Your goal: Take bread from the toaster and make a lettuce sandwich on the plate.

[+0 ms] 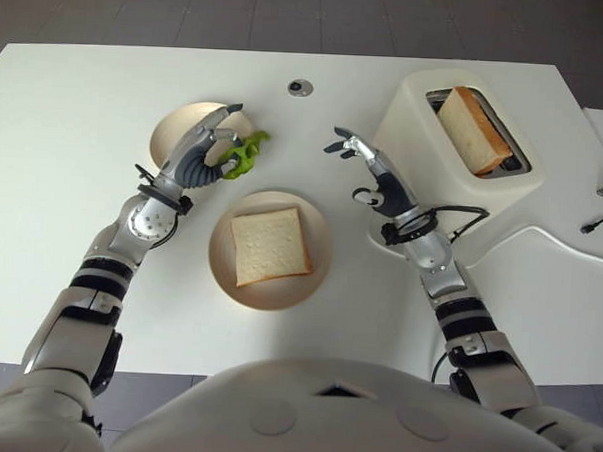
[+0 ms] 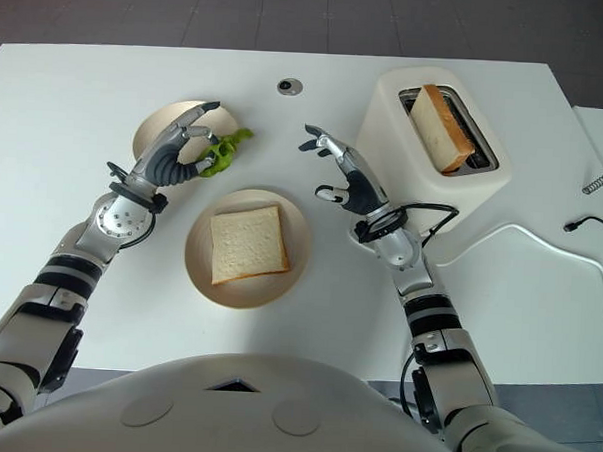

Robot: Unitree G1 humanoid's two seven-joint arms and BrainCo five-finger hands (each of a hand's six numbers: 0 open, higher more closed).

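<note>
Green ruffled lettuce leaf (image 1: 250,152) is being gripped by left hand (image 1: 199,157) | best laid flat on pale square bread slice (image 1: 271,247) | right hand (image 1: 375,184) released

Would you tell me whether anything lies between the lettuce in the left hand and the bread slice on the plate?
Nothing visible does: the left hand grips the lettuce, and only bare table separates it from the slice on the plate.

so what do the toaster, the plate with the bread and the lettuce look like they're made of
Toaster: likely moulded plastic, cream and matt, with rounded seamless corners. Plate: beige and matt, could be ceramic or plastic, the look leaves it open. Lettuce, held in the left hand: probably a plastic or rubber imitation, judging by its uniform bright green.
</note>
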